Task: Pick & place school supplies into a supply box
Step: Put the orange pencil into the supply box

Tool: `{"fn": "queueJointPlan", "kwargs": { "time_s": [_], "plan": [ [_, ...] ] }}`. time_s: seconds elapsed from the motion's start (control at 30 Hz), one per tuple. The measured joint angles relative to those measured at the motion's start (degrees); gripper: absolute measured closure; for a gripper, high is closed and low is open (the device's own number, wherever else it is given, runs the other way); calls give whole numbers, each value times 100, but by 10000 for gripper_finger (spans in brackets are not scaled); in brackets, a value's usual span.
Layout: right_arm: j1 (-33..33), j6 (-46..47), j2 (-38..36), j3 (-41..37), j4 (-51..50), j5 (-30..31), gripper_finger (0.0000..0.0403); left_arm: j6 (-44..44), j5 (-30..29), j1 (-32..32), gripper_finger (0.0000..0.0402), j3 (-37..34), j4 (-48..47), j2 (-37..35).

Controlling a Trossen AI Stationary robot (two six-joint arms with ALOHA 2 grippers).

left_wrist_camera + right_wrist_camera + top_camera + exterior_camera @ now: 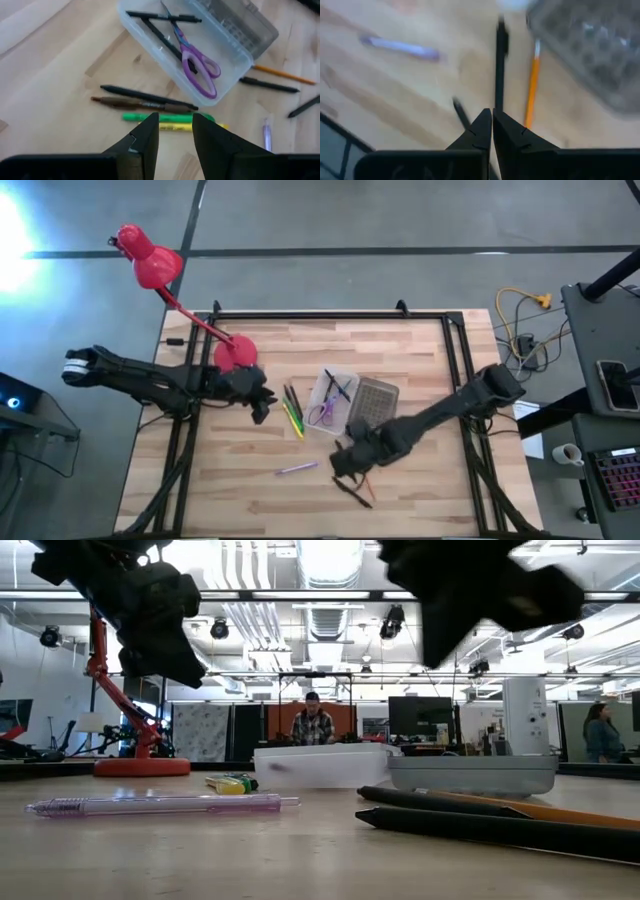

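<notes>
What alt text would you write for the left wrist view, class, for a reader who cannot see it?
The left gripper hangs open above a green pen and a yellow pen on the wooden table. Beyond lies the clear supply box, holding purple-handled scissors and black pens.

Pale planked wood table [420,380]; translucent plastic supply box [150,42]; lid [240,22] grey, seemingly dotted-textured.

Red lamp [160,275] crowds the back-left corner; bare wood lies open along the table [200,500] front-left.
</notes>
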Motion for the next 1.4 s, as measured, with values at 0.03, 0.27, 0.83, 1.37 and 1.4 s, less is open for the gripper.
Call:
{"fn": "queueJointPlan", "kwargs": {
  "time_s": [0.03,0.27,0.83,1.37,1.4],
  "plan": [
    [100,174,5,-77,10,-10,390,2,0,-15,299,-25,-13,0],
    [438,911,321,-353,396,-186,334,-17,-2,-33,299,-85,6,2],
    [294,1406,1587,262,-313,-495,237,-42,0,-35,299,-85,50,2],
    [212,130,1935,287,-574,-480,388,-42,-2,-34,299,-85,50,2],
    [207,68,1935,287,-561,-482,389,-42,0,-35,299,-85,50,2]
  ]
}}
